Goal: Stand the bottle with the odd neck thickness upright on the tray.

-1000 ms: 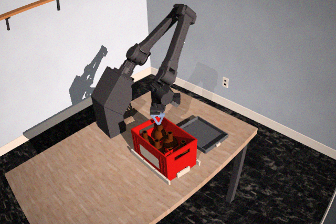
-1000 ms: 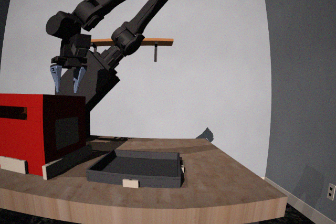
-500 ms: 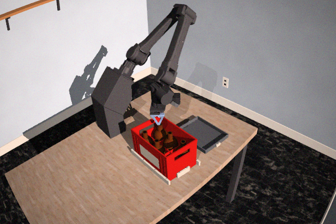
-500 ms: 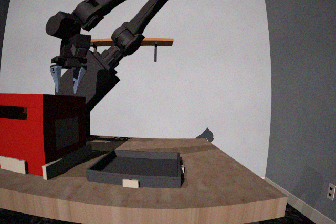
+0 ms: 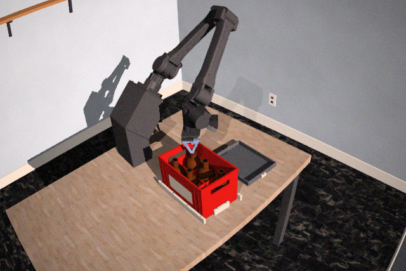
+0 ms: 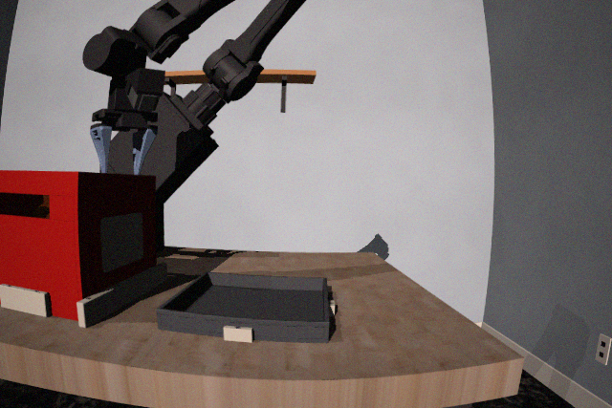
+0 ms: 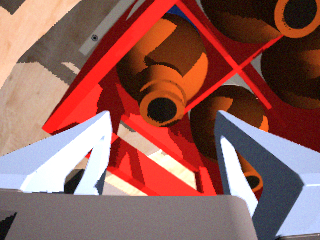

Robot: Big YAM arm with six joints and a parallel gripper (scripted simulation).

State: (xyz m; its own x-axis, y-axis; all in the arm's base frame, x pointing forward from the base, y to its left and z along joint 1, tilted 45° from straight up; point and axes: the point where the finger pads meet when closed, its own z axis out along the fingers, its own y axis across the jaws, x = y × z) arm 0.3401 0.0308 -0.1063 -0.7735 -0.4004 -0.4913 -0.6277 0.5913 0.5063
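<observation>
A red crate (image 5: pixel 198 178) stands on the table and holds several brown bottles, upright in its cells. My gripper (image 5: pixel 189 147) (image 6: pixel 120 168) is open and empty. It points down over the crate's far corner, with its fingertips at about rim height. In the wrist view a brown bottle (image 7: pixel 162 82) stands between and just ahead of my fingers, its mouth facing up. Other bottles (image 7: pixel 267 7) stand in cells beyond it. The dark grey tray (image 5: pixel 245 160) lies empty on the table to the right of the crate.
Pale wooden stops (image 5: pixel 221 208) lie against the crate's base and small ones (image 6: pixel 237 332) against the tray. The arm's dark base block (image 5: pixel 134 122) stands behind the crate on the left. The table's right edge (image 5: pixel 295 172) is near the tray.
</observation>
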